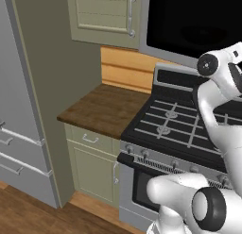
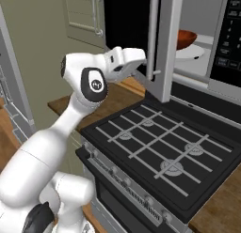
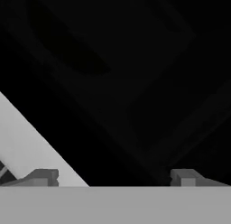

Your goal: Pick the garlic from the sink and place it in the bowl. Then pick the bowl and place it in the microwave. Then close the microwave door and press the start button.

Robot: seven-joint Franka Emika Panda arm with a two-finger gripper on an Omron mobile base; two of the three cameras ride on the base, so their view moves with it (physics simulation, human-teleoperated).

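The microwave [image 2: 202, 13] hangs above the stove with its door swung partly open to the left. The reddish-brown bowl [image 2: 186, 38] rests on the white turntable plate [image 2: 192, 52] inside. I cannot make out the garlic, and the sink is out of view. The microwave door [image 2: 167, 44] shows its black glass [image 1: 194, 20] and long bar handle [image 2: 153, 39]. My gripper [image 2: 140, 57] sits close against the outer face of the door, open, with nothing between its fingers. In the hand view my gripper [image 3: 115, 177] faces the dark glass [image 3: 126, 74], and the door's silver frame [image 3: 27, 137] crosses the lower left.
A black gas stove [image 2: 155, 147] lies below the microwave, with its knobs along the front. A wooden counter [image 1: 104, 108] is to its left, under a pale wall cabinet [image 1: 104, 11]. A tall grey fridge [image 1: 19, 110] stands at the far left. The dark button panel [image 2: 230, 34] is at the microwave's right.
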